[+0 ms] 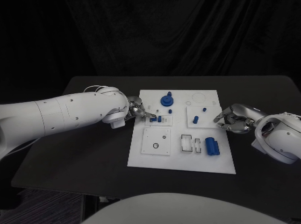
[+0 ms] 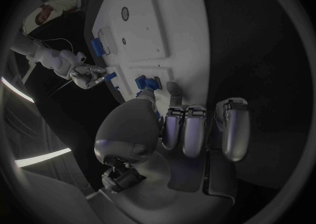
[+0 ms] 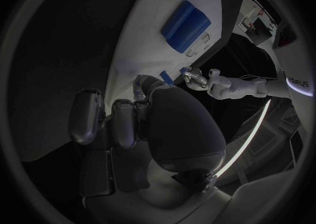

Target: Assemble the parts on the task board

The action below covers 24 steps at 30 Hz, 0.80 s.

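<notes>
A: Dark curtain behind, black counter below, the white task board in the middle of the frame. Where are the robot hands?

B: The left robot hand sits at the board's left edge, just above centre, fingertips on a small blue part there. The left wrist view puts that part right at its thumb tip, but I cannot tell whether it is pinched or merely touched. The right robot hand rests at the board's right edge, fingers curled in, seemingly holding nothing.

A: How far along is the task?

B: Partway, I'd judge. A round blue part stands at upper centre, two small pegs stand right of it, and a blue cylinder lies at lower right beside open slots. The lower-left plate's holes look unfilled.

A: Anything unclear?

B: Whether the pegs are fully seated; they're too small to tell.
</notes>
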Each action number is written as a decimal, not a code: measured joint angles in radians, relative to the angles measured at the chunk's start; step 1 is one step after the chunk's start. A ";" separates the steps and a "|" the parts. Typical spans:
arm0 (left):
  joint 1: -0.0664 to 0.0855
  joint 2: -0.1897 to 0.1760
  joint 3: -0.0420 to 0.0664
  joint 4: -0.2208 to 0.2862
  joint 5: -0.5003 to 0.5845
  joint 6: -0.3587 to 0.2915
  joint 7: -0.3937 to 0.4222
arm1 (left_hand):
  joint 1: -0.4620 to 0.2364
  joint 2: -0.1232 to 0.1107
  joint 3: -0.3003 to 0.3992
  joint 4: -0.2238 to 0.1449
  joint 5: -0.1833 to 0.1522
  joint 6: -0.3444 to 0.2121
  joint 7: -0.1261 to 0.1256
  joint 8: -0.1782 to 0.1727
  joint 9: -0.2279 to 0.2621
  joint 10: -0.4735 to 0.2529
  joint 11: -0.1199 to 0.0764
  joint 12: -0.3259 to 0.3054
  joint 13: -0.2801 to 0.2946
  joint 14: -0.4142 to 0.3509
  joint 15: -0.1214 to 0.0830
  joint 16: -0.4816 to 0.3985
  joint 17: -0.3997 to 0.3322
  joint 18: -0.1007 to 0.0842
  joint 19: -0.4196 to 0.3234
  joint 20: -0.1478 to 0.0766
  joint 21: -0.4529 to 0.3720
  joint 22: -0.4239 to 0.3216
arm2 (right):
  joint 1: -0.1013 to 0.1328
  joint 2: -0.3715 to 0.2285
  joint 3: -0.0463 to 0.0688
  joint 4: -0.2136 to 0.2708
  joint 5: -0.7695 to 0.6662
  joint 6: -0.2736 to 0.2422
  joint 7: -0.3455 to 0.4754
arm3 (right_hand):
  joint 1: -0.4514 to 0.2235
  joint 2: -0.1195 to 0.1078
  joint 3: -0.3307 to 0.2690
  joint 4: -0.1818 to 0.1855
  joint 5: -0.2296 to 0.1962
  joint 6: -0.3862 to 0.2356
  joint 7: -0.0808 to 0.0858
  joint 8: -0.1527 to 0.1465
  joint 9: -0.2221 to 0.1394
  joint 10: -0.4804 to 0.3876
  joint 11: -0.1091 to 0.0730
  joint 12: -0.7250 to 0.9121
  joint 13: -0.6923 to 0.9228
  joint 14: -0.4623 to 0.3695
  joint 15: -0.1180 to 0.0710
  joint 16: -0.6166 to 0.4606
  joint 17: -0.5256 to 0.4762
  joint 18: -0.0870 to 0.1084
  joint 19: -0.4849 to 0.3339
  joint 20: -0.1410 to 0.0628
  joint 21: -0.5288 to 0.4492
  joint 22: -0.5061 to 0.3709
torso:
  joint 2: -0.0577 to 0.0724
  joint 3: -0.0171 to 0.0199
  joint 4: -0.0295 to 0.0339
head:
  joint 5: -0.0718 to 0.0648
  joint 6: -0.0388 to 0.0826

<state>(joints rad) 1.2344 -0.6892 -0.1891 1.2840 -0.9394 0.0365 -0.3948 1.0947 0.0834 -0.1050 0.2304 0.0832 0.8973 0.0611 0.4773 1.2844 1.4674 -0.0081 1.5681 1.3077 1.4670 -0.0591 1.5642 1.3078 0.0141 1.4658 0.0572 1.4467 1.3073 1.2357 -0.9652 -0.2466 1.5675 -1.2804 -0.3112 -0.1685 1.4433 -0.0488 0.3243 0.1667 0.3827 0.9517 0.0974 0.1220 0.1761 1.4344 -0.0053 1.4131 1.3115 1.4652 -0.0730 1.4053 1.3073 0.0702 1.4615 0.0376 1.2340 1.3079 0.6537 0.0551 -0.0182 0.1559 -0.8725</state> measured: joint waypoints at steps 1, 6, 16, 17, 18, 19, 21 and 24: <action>0.000 0.000 0.000 0.000 0.000 0.000 0.000 | 0.007 0.003 0.002 -0.005 0.007 0.000 0.000 0.000 0.001 0.000 0.000 0.000 0.000 0.000 0.000 0.000 0.000 0.000 0.002 -0.002 0.000 0.000 | 0.000 0.000 0.000 0.000 0.000 0.000 0.000 | 0.000 0.000 0.000 0.000 0.000 0.000 0.000 0.000 0.000 0.000 0.000 -0.001 0.000 0.000 0.000 0.000 0.000 0.000 0.000 0.000 0.000 0.000 | 0.000 0.0000 0.0001 | 0.000 0.000; 0.000 0.000 0.000 0.001 0.001 0.000 0.001 | 0.028 0.008 0.017 -0.030 0.045 0.000 0.000 0.000 0.006 0.000 0.000 0.000 0.000 0.000 0.000 0.000 0.000 0.000 0.003 -0.003 0.000 0.000 | 0.000 0.000 0.000 0.000 0.000 0.000 0.000 | 0.000 0.000 0.000 0.000 0.000 0.000 0.000 0.000 0.000 0.000 0.000 -0.002 0.000 0.000 0.000 0.000 0.000 0.000 0.000 0.000 0.000 0.000 | 0.000 -0.0003 0.0008 | -0.001 0.000; -0.001 -0.003 0.000 0.002 0.007 -0.001 0.008 | 0.091 0.019 0.015 -0.042 0.107 0.000 0.000 0.000 0.009 -0.003 -0.003 0.000 0.000 0.000 0.000 0.000 0.000 0.000 0.000 -0.007 -0.004 0.000 | 0.000 0.001 0.000 0.000 0.000 0.000 0.000 | 0.000 0.000 0.001 -0.007 0.000 0.000 0.000 0.000 0.000 0.000 0.000 -0.002 0.000 0.000 0.000 0.000 0.000 0.000 0.000 0.000 0.000 0.000 | 0.000 -0.0003 0.0001 | 0.002 0.000; -0.001 -0.004 0.000 0.002 0.006 -0.001 0.010 | 0.093 0.021 0.015 -0.042 0.107 0.000 0.000 0.000 0.009 -0.003 -0.003 0.000 0.000 0.000 0.000 0.000 0.000 0.000 0.000 -0.007 -0.004 0.000 | 0.000 0.001 0.000 0.000 0.000 0.000 0.000 | 0.000 0.000 0.001 -0.007 0.000 0.000 0.000 0.000 0.000 0.000 0.000 -0.002 0.000 0.000 0.000 0.000 0.000 0.000 0.000 0.000 0.000 0.000 | 0.000 -0.0001 0.0001 | 0.002 0.000; -0.001 -0.005 0.000 0.003 0.006 -0.001 0.012 | 0.095 0.023 0.015 -0.042 0.107 0.000 0.000 0.000 0.009 -0.003 -0.003 0.000 0.000 0.000 0.000 0.000 0.000 0.000 0.000 -0.007 -0.004 0.000 | 0.000 0.001 0.000 -0.001 0.000 0.000 0.000 | 0.000 0.000 0.001 -0.007 0.000 0.000 0.000 0.000 0.000 0.000 0.000 -0.002 0.000 0.000 0.000 0.000 0.000 0.000 0.000 0.000 0.000 0.000 | 0.000 -0.0001 0.0001 | 0.002 0.000; -0.001 -0.006 0.000 0.003 0.004 -0.002 0.014 | 0.097 0.025 0.015 -0.042 0.107 0.000 0.000 0.000 0.008 -0.003 -0.003 0.000 0.000 -0.001 -0.001 0.000 0.000 0.000 0.000 -0.007 -0.004 0.000 | 0.000 0.001 0.000 -0.001 0.000 0.000 0.000 | 0.000 0.000 0.001 -0.007 0.000 0.000 0.000 0.000 0.000 0.000 0.000 -0.002 0.000 0.000 0.000 0.000 0.000 0.000 0.000 0.000 0.000 0.000 | 0.000 0.0000 0.0000 | 0.002 0.000; -0.002 -0.009 0.000 0.004 0.001 -0.002 0.020 | 0.100 0.028 0.016 -0.040 0.116 0.000 0.000 0.000 0.007 -0.003 -0.003 0.000 0.000 -0.004 -0.004 0.000 0.000 0.000 0.000 -0.007 -0.004 0.000 | 0.000 0.001 0.000 -0.001 0.000 0.000 0.000 | 0.002 -0.002 0.001 -0.007 0.000 0.000 0.000 0.000 0.000 0.000 0.000 -0.002 0.000 0.000 0.000 0.000 0.000 0.000 0.000 0.000 0.000 0.000 | 0.000 0.0001 0.0000 | 0.003 0.000; -0.004 -0.012 0.000 0.006 -0.004 -0.003 0.030 | 0.102 0.034 0.022 -0.034 0.127 -0.002 0.002 -0.001 -0.001 -0.003 -0.003 0.000 0.000 -0.004 -0.004 0.000 0.000 0.000 0.000 -0.007 -0.008 0.000 | 0.000 0.001 0.000 -0.001 0.000 0.000 0.000 | 0.004 -0.004 0.001 -0.007 0.000 0.000 0.000 0.000 0.000 0.000 0.000 -0.002 0.000 0.000 0.000 0.000 0.000 0.000 0.000 0.000 0.000 0.000 | 0.000 0.0004 -0.0001 | 0.003 0.000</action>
<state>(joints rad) 1.2308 -0.7015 -0.1893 1.2899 -0.9437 0.0334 -0.3647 1.1965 0.1173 -0.0826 0.1963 0.2107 0.8951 0.0632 0.4767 1.2838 1.4644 -0.0110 1.5681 1.3077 1.4633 -0.0626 1.5642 1.3076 0.0141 1.4654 0.0501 1.4387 1.3073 1.2357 -0.9641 -0.2466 1.5667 -1.2804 -0.3113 -0.1682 1.4472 -0.0526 0.3257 0.1596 0.3827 0.9517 0.0974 0.1220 0.1761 1.4344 -0.0052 1.4107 1.3110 1.4652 -0.0730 1.4053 1.3073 0.0701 1.4615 0.0376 1.2340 1.3076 0.6533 0.0555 -0.0183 0.1588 -0.8725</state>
